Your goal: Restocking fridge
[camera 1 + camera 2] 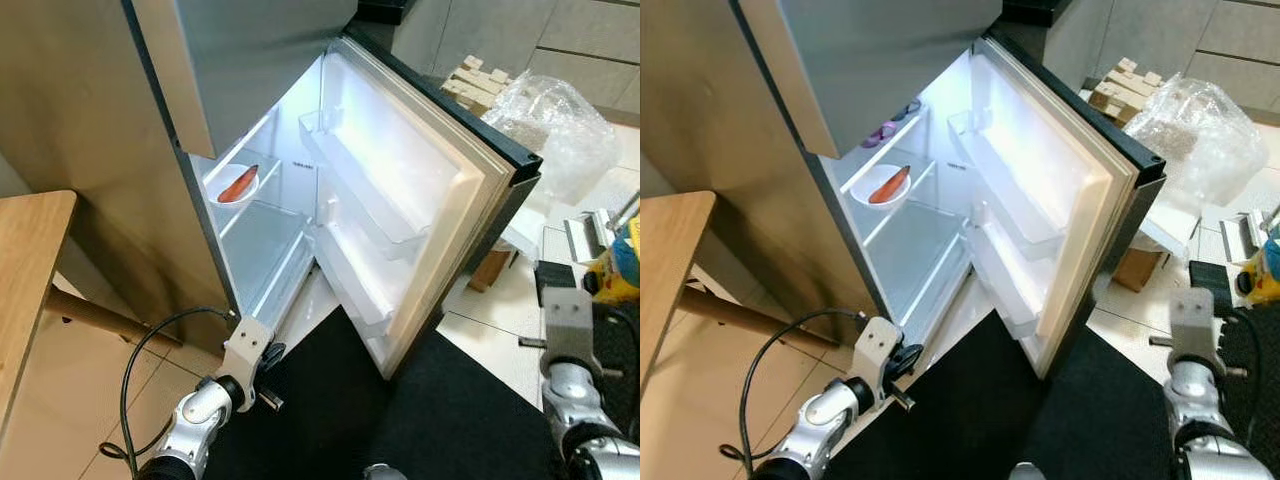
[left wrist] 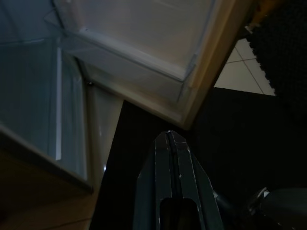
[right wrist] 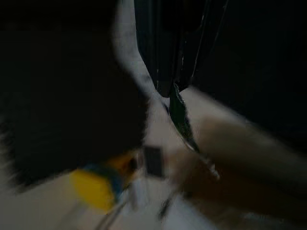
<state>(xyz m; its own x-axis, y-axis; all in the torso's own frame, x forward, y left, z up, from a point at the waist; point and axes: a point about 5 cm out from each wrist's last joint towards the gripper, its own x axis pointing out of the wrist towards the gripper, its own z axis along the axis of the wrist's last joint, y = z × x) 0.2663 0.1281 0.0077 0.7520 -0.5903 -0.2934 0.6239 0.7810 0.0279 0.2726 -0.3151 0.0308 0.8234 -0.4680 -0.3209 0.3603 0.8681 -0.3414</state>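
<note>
The fridge [image 1: 120,150] stands in front of me with its door [image 1: 440,190] swung wide to the right. Its white door racks [image 1: 360,190] hold nothing. On an inner glass shelf sits a white bowl [image 1: 235,186] with a long orange-red item in it. My left gripper [image 2: 169,134] is shut with nothing in it, low by the fridge's bottom corner above the black mat [image 1: 400,420]. In the blurred right wrist view my right gripper [image 3: 168,92] appears shut, with a thin green strip [image 3: 178,115] sticking out of its tips. My right wrist [image 1: 568,325] is low at the right.
A wooden table [image 1: 25,270] juts in at the left. Right of the door lie a crumpled clear plastic bag [image 1: 555,125], a stack of pale blocks [image 1: 478,80], a cardboard box [image 1: 490,268] and a yellow-and-blue object [image 1: 625,265] on the tiled floor.
</note>
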